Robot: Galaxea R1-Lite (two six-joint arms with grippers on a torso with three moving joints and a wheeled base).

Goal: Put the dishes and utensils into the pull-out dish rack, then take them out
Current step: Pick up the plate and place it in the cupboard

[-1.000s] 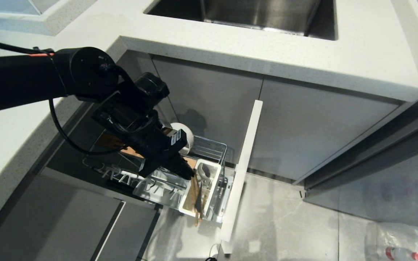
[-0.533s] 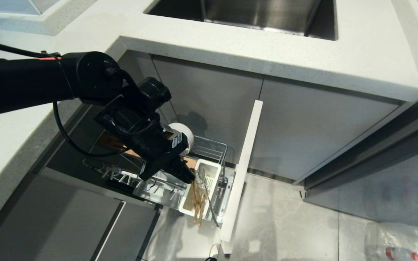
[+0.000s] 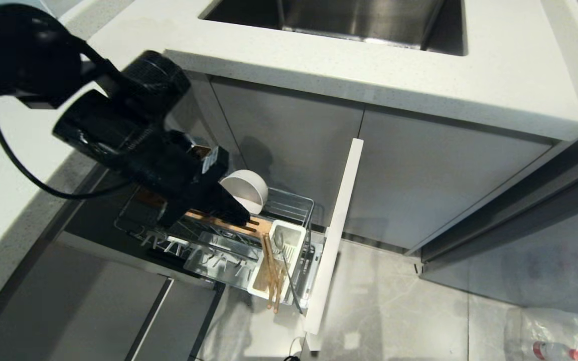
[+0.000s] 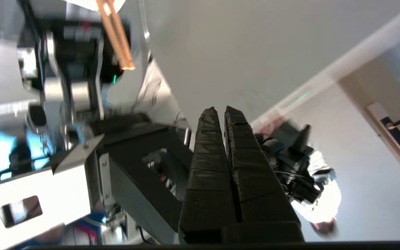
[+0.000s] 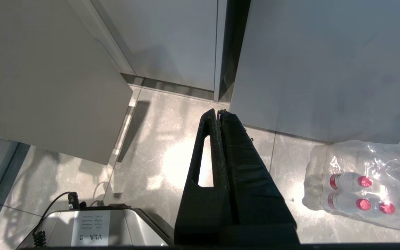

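Observation:
The pull-out dish rack (image 3: 296, 203) stands drawn out below the counter behind its pale drawer front (image 3: 338, 225). A cream-white bowl (image 3: 249, 189) stands on edge at the rack's back, by the wooden strip (image 3: 219, 224). The chopsticks (image 3: 272, 281) (image 4: 118, 41) and the grey spoon (image 3: 289, 281) lie in the white cutlery box (image 3: 296, 231), their ends sticking out past its near end. My left gripper (image 3: 243, 219) (image 4: 221, 110) hovers shut and empty above the wooden strip, just in front of the bowl. The plate is out of view. My right gripper (image 5: 218, 113) hangs shut over the floor.
A white counter (image 3: 319, 60) with a steel sink (image 3: 359, 20) overhangs the grey cabinet doors. A wrapped pack of water bottles (image 5: 366, 184) (image 3: 560, 336) lies on the tiled floor to the right. My base (image 5: 92, 225) shows beside the right gripper.
My left arm has risen and drawn back left from the cutlery box, uncovering the bowl. The spoon's handle has swung out over the box's near end; the chopsticks stay in the box.

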